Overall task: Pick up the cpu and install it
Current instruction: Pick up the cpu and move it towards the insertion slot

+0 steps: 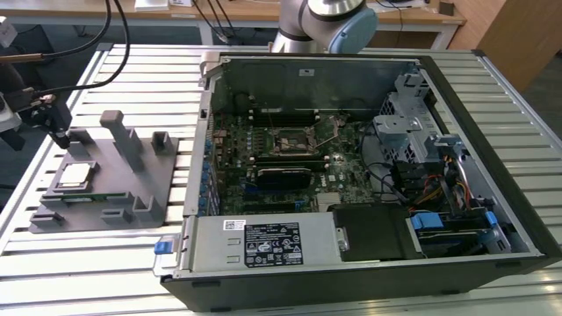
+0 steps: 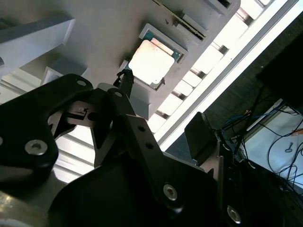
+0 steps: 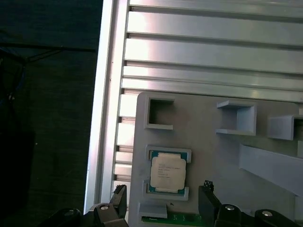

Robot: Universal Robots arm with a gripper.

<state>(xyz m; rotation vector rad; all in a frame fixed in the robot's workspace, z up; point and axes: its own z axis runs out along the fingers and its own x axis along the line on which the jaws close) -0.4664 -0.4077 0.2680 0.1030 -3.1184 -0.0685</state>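
First wrist view: gripper [image 3: 164,202] spread wide over the cpu [image 3: 167,172] (in grey tray [image 3: 208,156]); its body cut off.

Robotics lab or test workshop: slatted aluminium bench [image 1: 83,276] carrying opened computer case [image 1: 307,82] in middle, grey moulded fixture tray [image 1: 167,172] at 9 o'clock, robot arm base [image 1: 327,23] at 12 o'clock; wooden desks [image 1: 255,11] and loose cables [image 1: 112,36] behind
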